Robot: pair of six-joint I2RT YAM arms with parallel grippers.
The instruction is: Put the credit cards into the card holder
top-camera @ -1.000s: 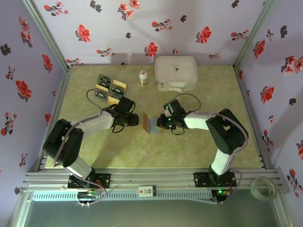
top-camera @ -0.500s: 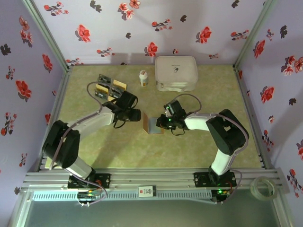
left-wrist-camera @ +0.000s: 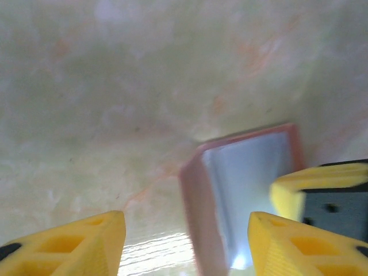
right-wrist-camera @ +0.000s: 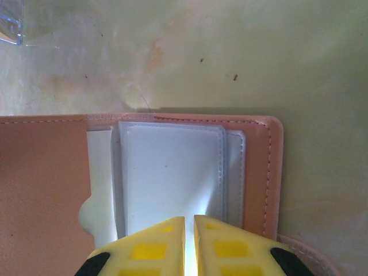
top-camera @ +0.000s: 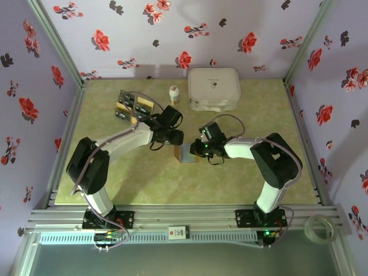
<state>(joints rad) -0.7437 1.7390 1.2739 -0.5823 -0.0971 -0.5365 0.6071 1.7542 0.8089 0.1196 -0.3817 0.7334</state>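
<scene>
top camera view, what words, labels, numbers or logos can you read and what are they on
Nothing is sharp enough to quote.
white case: small dark mark on the lid, too small to read
bottle: label too small to read
cards: pale marks, too small to read
white tag at the near edge: red and dark print, blurred
card holder: no text on it in the right wrist view

Open card holder [right-wrist-camera: 172, 172] — fingers [right-wrist-camera: 155, 247] perhaps pinching
</scene>
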